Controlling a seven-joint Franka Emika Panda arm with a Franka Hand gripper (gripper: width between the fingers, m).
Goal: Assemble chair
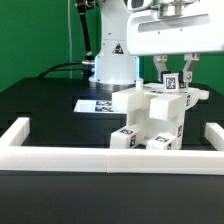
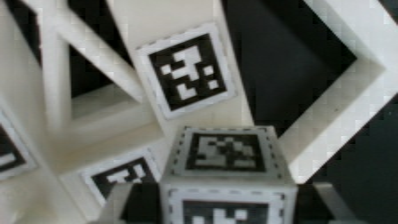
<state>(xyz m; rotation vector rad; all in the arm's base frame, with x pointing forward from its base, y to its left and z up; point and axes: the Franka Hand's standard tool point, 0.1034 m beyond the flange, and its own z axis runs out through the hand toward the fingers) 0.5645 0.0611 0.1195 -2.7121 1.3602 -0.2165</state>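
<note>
The partly built white chair (image 1: 150,122) stands in the middle of the black table, its stacked blocks showing square tags. My gripper (image 1: 175,74) hangs over the chair's top on the exterior view's right. Its two fingers straddle a small blocky white chair part (image 1: 172,85) that stands upright there. In the wrist view that part (image 2: 222,150) fills the space between the fingers (image 2: 128,200), tags on two of its faces, and the gripper (image 2: 226,202) is shut on it. Behind it lie white bars and a tagged panel (image 2: 187,75) of the chair.
A long white border rail (image 1: 110,158) runs along the table's front, with side arms running back at both ends. The marker board (image 1: 98,103) lies flat behind the chair, near the robot's base (image 1: 112,65).
</note>
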